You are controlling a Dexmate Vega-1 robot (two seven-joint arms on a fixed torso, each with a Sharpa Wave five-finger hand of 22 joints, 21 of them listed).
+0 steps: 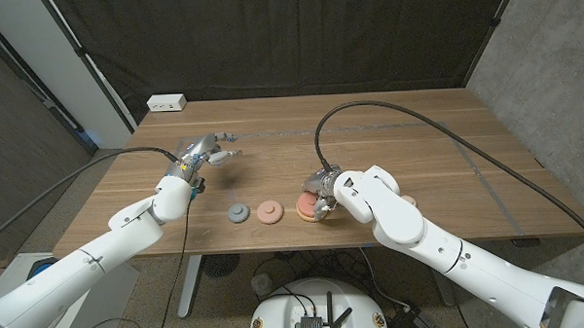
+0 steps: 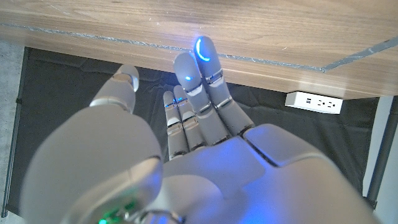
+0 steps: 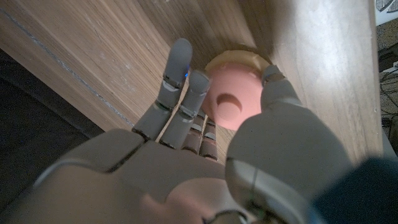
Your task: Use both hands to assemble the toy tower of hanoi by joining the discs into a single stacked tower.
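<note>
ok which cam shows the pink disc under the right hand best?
Right wrist view: the pink disc sits close up between the right hand's fingers, centre knob visible, on a yellowish disc. Head view shows only part of it beside the hand. Left wrist view gives table edge and the left hand.

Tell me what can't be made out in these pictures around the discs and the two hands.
- Stack under the right hand: head view, hand and forearm cover its far side; disc count unclear.
- Right hand's hold: right wrist view, fingers flank the pink disc, contact unclear.
- Yellow disc: mostly hidden beneath the pink disc.
- Gray disc: too small for detail.
- Left hand: its palm side is hidden in the left wrist view.
</note>
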